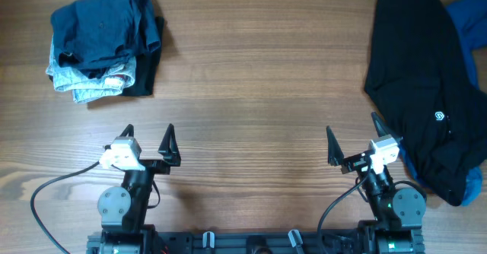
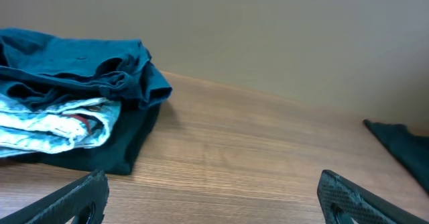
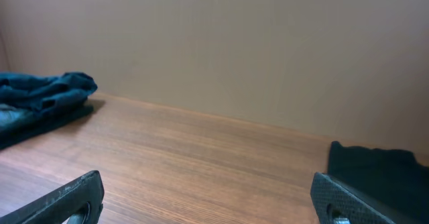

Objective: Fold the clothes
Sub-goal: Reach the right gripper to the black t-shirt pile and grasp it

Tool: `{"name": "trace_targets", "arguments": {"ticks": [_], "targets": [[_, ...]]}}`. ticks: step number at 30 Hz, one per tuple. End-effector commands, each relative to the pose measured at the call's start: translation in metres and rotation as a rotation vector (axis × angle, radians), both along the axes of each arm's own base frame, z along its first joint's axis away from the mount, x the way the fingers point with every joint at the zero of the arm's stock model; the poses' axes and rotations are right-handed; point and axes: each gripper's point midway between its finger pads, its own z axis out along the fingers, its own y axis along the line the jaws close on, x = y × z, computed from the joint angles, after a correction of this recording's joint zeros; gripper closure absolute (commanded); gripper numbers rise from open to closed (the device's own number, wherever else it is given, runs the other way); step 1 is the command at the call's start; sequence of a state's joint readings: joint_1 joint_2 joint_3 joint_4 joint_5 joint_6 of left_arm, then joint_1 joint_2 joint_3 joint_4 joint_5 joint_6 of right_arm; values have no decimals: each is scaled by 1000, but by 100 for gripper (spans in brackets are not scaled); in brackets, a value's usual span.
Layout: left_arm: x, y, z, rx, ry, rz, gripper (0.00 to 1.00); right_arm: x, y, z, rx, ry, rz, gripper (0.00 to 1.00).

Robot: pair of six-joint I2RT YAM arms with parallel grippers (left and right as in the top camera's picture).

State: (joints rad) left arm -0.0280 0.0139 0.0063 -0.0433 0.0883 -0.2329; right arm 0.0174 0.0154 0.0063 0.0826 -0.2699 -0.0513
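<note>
Black shirt [image 1: 422, 79] lies crumpled at frame right on the bench [image 1: 259, 79]. Left pincer [image 1: 148, 129] and right pincer [image 1: 351, 125], lower frame: both spread wide, holding nothing.

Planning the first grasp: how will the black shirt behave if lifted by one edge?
The black shirt lies rumpled in soft folds, so it will probably sag limply. It overlaps a bright blue garment, which might drag along.

On the wooden table [image 1: 259, 79] lie a garment stack [image 1: 103, 33], a black shirt [image 1: 415, 71] and a blue garment [image 1: 470, 18].
</note>
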Motion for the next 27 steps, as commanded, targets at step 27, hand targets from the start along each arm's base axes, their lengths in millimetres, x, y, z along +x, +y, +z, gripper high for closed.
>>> {"name": "trace_targets", "arguments": {"ticks": [27], "targets": [[216,-110,238,77,180,-511,0,135,55,121,62,435,331,0]]}}
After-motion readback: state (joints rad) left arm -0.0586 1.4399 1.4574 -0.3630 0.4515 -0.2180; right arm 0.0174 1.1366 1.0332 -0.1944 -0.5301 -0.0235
